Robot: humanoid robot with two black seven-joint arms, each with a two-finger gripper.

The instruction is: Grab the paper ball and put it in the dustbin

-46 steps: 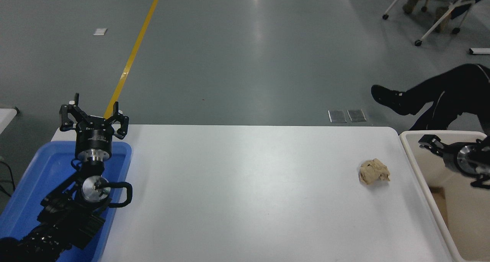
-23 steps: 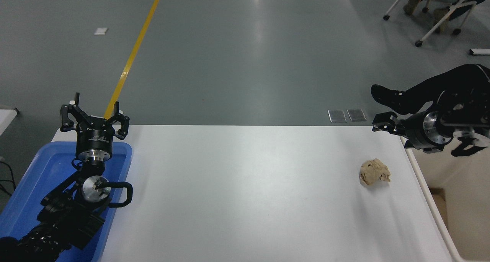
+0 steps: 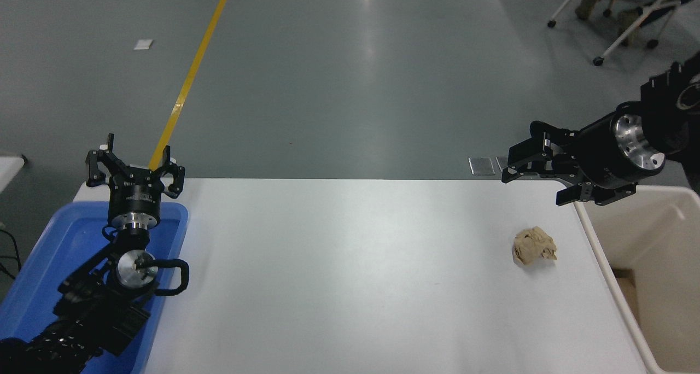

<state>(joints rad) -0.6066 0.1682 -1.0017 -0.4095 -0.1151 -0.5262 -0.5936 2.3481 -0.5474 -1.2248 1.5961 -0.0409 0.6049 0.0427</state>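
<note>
A tan crumpled paper ball [image 3: 534, 245] lies on the white table [image 3: 350, 275] near its right end. The cream-white dustbin [image 3: 656, 275] stands just past the table's right edge, its inside showing a brown patch low down. My right gripper [image 3: 525, 163] hangs in the air above the table's far right corner, up and slightly left of the ball, open with nothing between its fingers. My left gripper [image 3: 134, 163] stays parked at the lower left above a blue tray, fingers spread open.
A shallow blue tray [image 3: 60, 264] sits at the table's left end under the left arm. Beyond the table lies grey floor with a yellow line [image 3: 191, 79]. Wheeled chair legs [image 3: 612, 18] show at the top right.
My right arm has risen out of the dustbin and swung left and up, so its gripper now hangs over the table's far right corner. The paper ball and left arm stayed put.
</note>
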